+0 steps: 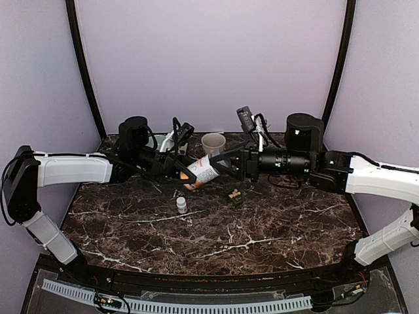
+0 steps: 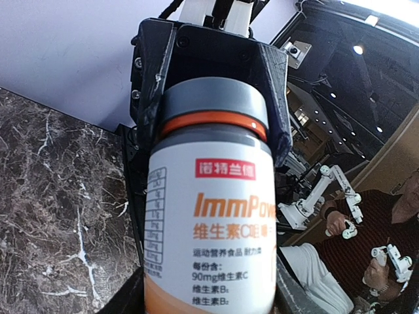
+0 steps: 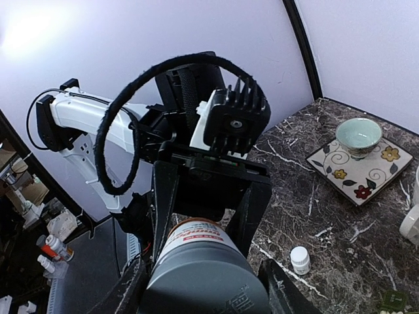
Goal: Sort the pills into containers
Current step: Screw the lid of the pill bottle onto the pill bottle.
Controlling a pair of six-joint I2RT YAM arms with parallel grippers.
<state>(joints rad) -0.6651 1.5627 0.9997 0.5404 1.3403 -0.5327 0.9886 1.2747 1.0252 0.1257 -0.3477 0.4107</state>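
Gripping a vitamin bottle [image 1: 205, 170] from both ends, the left gripper [image 1: 186, 173] clamps its body, the right gripper [image 1: 226, 163] its grey cap [image 2: 215, 98]; the bottle lies level between them, the dark green pill box [image 1: 234, 195] on the table below, nearer the right.

Two bottles [image 1: 203, 171] [image 1: 181, 205], one mug [image 1: 213, 142], one bowl [image 3: 359, 134], one pillbox [image 1: 234, 195]

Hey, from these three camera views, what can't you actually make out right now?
The pill box: too small in the top view and cut off by the bottom edge in the right wrist view, so the pale yellow pills inside cannot be counted.
The held bottle: contents hidden by its opaque wall and gray cap in every view.
The small white bottle: label too small to read in either view showing it.
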